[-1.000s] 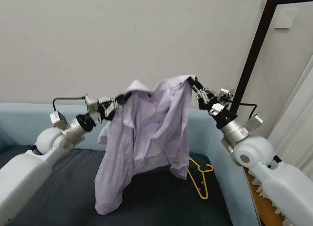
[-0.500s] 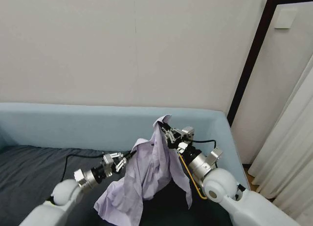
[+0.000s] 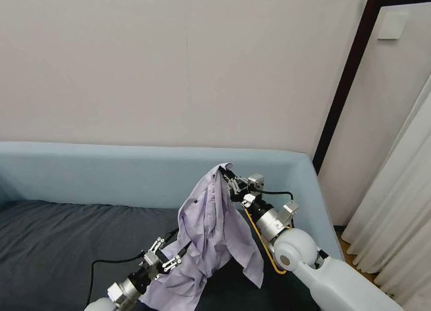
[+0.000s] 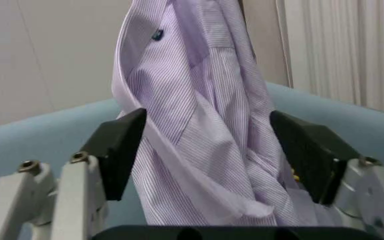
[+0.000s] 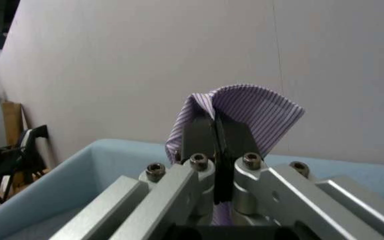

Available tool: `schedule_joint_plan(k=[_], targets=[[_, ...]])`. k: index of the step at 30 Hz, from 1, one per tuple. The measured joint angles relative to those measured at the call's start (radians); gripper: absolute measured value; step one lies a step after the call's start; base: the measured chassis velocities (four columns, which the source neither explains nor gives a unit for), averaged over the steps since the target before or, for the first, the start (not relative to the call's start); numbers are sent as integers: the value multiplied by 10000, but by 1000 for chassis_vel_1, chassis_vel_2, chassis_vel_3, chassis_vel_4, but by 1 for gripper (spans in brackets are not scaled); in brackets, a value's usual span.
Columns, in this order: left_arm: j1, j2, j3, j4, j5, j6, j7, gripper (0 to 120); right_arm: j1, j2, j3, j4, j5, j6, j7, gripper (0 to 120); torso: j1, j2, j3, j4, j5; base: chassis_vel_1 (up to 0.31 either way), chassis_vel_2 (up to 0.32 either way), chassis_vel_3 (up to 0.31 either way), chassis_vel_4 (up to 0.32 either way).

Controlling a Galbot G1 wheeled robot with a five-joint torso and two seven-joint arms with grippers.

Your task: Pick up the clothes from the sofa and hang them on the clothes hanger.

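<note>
One lilac striped shirt [image 3: 209, 230] dangling over the sofa's [image 3: 81, 173] right end, right gripper [image 3: 232, 184] clenched on its top, left gripper [image 3: 166, 252] released around its lower folds

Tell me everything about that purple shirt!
The shirt is pale purple with thin stripes and a dark button, in soft thin cloth. It hangs bunched and creased from the right gripper, whose fingers pinch its top fold. Its lower folds sag between the open fingers of the left gripper, over the dark sofa seat.

Head above, both wrists near shirt [image 3: 214, 223]
</note>
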Motion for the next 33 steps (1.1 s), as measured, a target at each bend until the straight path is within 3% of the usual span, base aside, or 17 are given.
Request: schedule_joint_plan(k=[4, 9, 12, 23, 27, 33], targets=[[456, -255, 84, -399, 275, -38, -919, 97, 46, 86, 68, -167, -10, 3, -41, 0, 0, -1, 0, -1, 2, 0, 0, 0, 0], [804, -751, 337, -499, 535, 256, -2418, 100, 67, 101, 97, -208, -18, 14, -90, 0, 0, -1, 0, 0, 1, 0, 0, 0, 0], [1004, -1423, 478, -444, 526, 872, -3304, 100, 92, 86, 109, -209, -13, 16, -120, 0, 0, -1, 0, -1, 0, 0, 0, 0, 0], [842, -2011, 982, -50, -876, 1892, -3017, 99, 101, -24, 153, -158, -11, 16, -130, 0, 0, -1, 1, 0, 1, 0, 0, 0, 0], [593, -2239, 1279, 27, -1859, 2165, -2850, 86, 72, -104, 198, -86, -3, 10, -130, 0, 0, -1, 1, -2, 1, 0, 0, 0, 0], [327, -2496, 1437, 221, -2407, 2297, -2592, 70, 72, -130, 216, 7, 10, -2, -126, 0, 0, -1, 1, -1, 1, 0, 0, 0, 0]])
